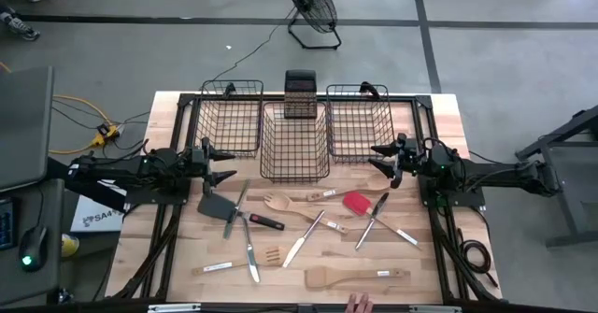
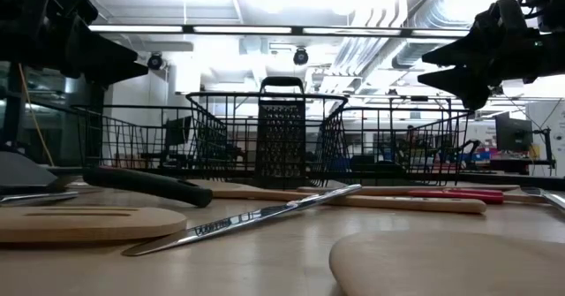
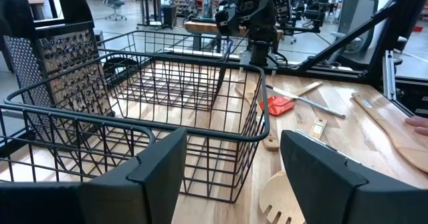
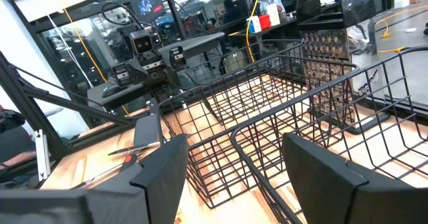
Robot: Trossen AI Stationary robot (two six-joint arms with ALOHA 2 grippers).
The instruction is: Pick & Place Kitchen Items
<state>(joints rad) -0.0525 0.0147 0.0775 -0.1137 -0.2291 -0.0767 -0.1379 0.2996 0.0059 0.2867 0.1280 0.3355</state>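
You are looking at three black wire baskets: the left one [image 1: 231,117], the middle one [image 1: 294,142] and the right one [image 1: 359,121], lined along the far half of the table [image 1: 439,112]. A single black box grater [image 1: 300,93] is standing at the far end of the middle basket.

On the bare wood near you, about a dozen utensils are lying loose. You can count one black spatula [image 1: 215,205], one red spatula [image 1: 359,203], one wooden fork-spoon [image 1: 277,202], one slotted wooden spatula [image 1: 238,263], one plain wooden spatula [image 1: 355,276] and roughly four silver utensils, among them one knife [image 1: 303,239] crossing the middle; the exact metal count is hard to tell.

Your left gripper [image 1: 222,163] is hanging above the table at the near corner of the left basket, arm reaching in level from the left edge, fingers [image 3: 158,165] standing apart with nothing between them. Your right gripper [image 1: 380,160] is mirroring it at the near corner of the right basket, fingers [image 4: 319,172] also apart and empty.

Every utensil is lying clear of both grippers: the black spatula is just nearer you than the left fingers, the red spatula just nearer than the right fingers. A person's fingertips [image 1: 356,303] are showing at the near table edge.
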